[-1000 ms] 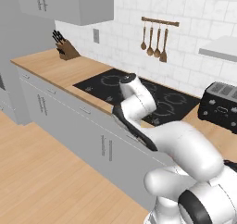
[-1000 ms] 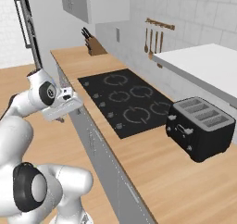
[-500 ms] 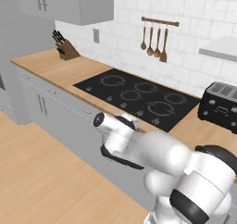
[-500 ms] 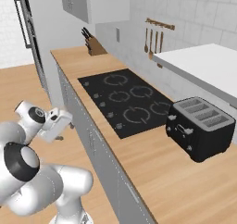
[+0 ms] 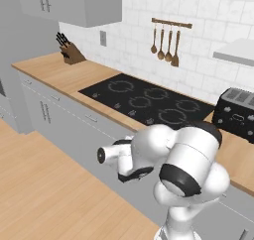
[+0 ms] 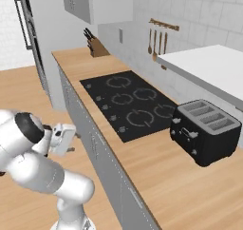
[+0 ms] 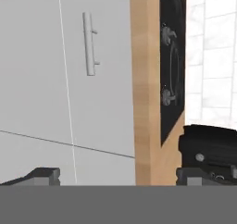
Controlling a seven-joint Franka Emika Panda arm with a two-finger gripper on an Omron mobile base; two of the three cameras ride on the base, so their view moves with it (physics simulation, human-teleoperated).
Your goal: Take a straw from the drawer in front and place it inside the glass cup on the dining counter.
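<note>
Below the wooden bench (image 5: 54, 73) with the black cooktop (image 5: 149, 100), the arm had swung low so that its hand faced the grey cabinet fronts. From the left base view the gripper (image 5: 105, 155) hung out in front of those fronts, just under the bench edge; from the right base view it (image 6: 63, 138) sat close beside the same run of doors. The hand view was rolled a quarter turn, which is why the bench edge (image 7: 144, 79) ran up and down the picture and the slim bar handle (image 7: 89, 43) of the drawer (image 7: 99, 61) stood upright instead of level. That roll probably served to line the fingers across the bar for a pull.

The fingers stood wide apart with nothing between them, their dark tips (image 7: 42, 174) near the two bottom corners of the hand view, well short of the handle. The drawer looked closed, its front flush with its neighbours, so the straw was presumably inside and hidden. The toaster (image 6: 205, 129) sat on the bench to the right of the cooktop, and the knife block (image 5: 70, 50) and hanging wooden spoons (image 5: 164, 44) were far from the work. Judging by this, the job was at its start: reach, grip the bar, pull.
</note>
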